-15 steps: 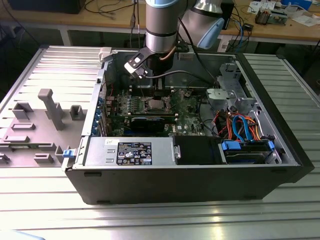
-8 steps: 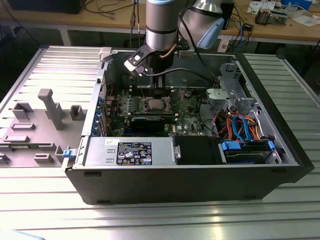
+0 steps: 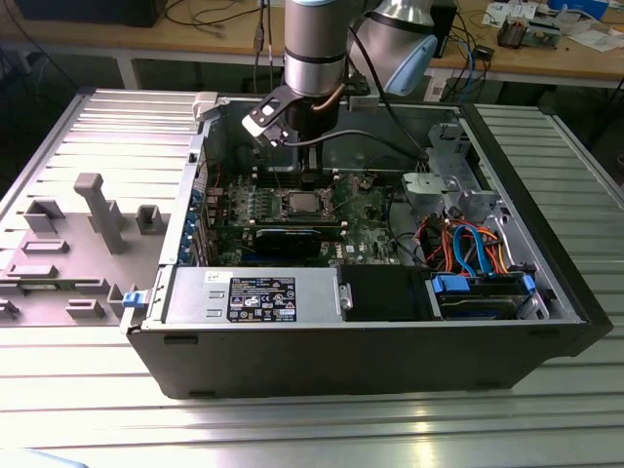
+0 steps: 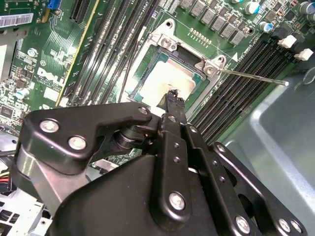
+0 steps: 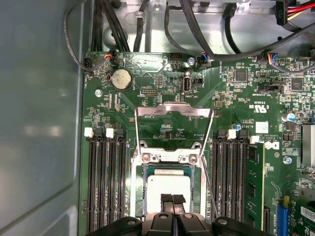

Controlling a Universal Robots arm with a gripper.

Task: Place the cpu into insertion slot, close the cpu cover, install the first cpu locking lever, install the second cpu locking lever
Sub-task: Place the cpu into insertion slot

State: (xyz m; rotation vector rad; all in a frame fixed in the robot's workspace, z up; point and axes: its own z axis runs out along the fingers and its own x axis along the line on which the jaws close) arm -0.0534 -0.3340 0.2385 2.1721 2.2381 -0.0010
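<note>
The cpu [image 5: 169, 186], a pale square chip, lies in the insertion slot [image 5: 196, 191] on the green motherboard; it also shows in the exterior view as cpu [image 3: 301, 203]. My gripper [image 5: 173, 199] hangs right over the chip with its black fingertips [image 4: 172, 97] pressed together and nothing between them. Whether they touch the chip I cannot tell. The cpu cover [image 5: 173, 110], a silver frame, stands swung open beyond the hinge. A thin locking lever [image 4: 252, 76] juts out sideways from the socket corner, unlatched.
Black memory slots [image 5: 106, 187] flank the socket on both sides. The open case holds a grey power-supply box [image 3: 255, 292] at the front and a drive cage with blue and orange cables [image 3: 468, 249] on the exterior view's right. Grey fixtures [image 3: 97, 210] stand on the table.
</note>
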